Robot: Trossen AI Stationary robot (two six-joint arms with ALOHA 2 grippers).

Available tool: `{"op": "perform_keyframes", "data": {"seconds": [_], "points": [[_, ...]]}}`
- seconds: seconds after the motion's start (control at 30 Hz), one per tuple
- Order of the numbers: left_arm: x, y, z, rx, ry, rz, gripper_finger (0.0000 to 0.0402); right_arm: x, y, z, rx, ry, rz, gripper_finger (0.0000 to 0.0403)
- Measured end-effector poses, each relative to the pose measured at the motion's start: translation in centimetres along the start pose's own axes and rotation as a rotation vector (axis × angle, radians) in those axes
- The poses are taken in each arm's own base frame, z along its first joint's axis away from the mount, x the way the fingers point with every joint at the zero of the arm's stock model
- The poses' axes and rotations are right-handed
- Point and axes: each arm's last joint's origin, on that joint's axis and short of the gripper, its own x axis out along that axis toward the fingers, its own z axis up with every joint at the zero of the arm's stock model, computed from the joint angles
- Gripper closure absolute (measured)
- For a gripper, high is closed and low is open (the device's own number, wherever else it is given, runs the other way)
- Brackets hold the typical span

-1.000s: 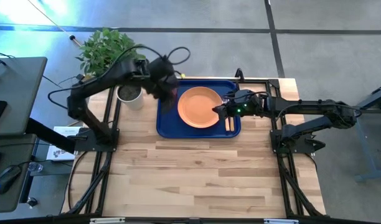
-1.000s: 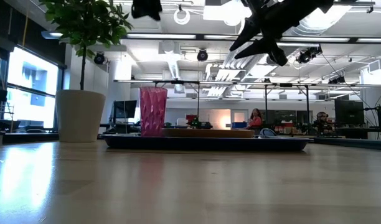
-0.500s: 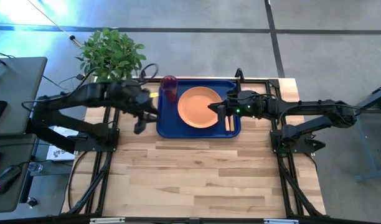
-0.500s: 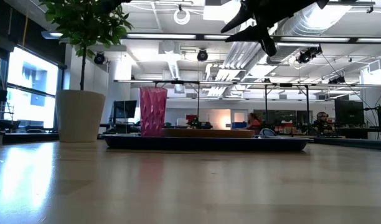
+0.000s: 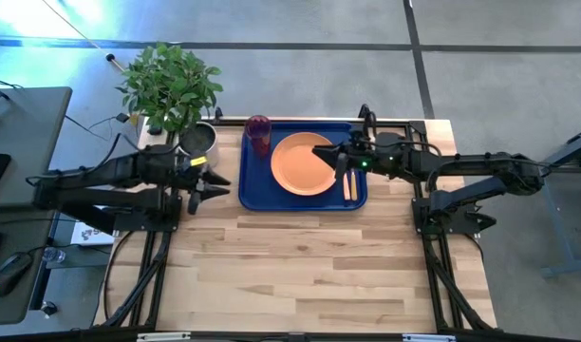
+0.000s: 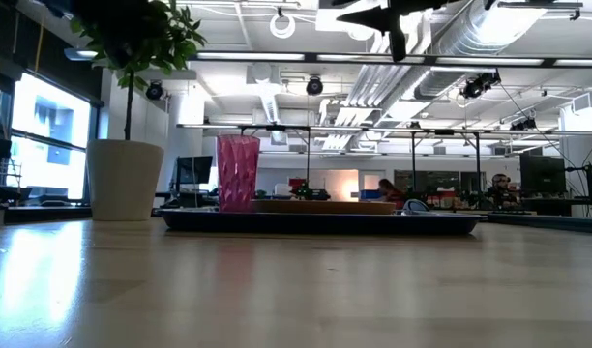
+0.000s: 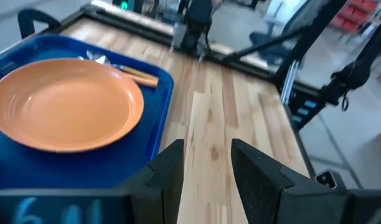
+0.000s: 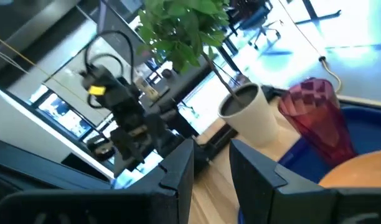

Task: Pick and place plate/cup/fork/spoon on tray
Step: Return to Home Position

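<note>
The blue tray [image 5: 249, 188] lies at the table's far middle. The orange plate [image 5: 300, 163] rests flat in it. The dark red cup [image 5: 258, 133] stands upright in the tray's far left corner. Tan-handled cutlery [image 5: 348, 188] lies in the tray right of the plate, its silver ends showing in the left wrist view [image 7: 103, 60]; fork or spoon, I cannot tell. My left gripper [image 5: 217, 180] is open and empty over the table, left of the tray. My right gripper [image 5: 327, 154] is open and empty, high above the plate's right rim.
A white pot with a green plant [image 5: 199, 141] stands at the table's far left corner, close to the cup and my left arm. Bare wooden table [image 5: 300, 266] stretches from the tray to the near edge.
My left gripper has drawn back from above the cup toward the table's left edge and a little nearer, and now sits off the tray. My right gripper has risen above the plate and tipped up toward level. The cup, plate and cutlery have stayed in place.
</note>
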Motion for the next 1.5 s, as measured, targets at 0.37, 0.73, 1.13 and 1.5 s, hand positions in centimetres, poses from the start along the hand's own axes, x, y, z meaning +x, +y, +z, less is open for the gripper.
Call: {"op": "perform_keyframes", "data": {"seconds": [0.37, 0.73, 1.13, 1.5], "points": [[-1.5, 0.9, -4.1, 0.021, -0.163, -0.045, 0.0277, -0.5, 0.6, 0.6, 0.003, 0.006, 0.096, 0.0308], [-2.5, 1.8, -7.9, -0.100, -0.264, -0.093, 0.0277, -9.9, 3.3, 5.3, -0.289, -0.213, 0.236, 0.0308], [-2.0, 2.2, -9.0, -0.115, -0.262, -0.108, 0.0277, -13.2, 0.9, 0.8, -0.438, -0.162, 0.316, 0.0308], [-1.9, 2.4, -9.6, -0.208, -0.212, -0.080, 0.0277, -14.1, -5.8, -6.8, -0.293, -0.106, 0.313, 0.0308]]}}
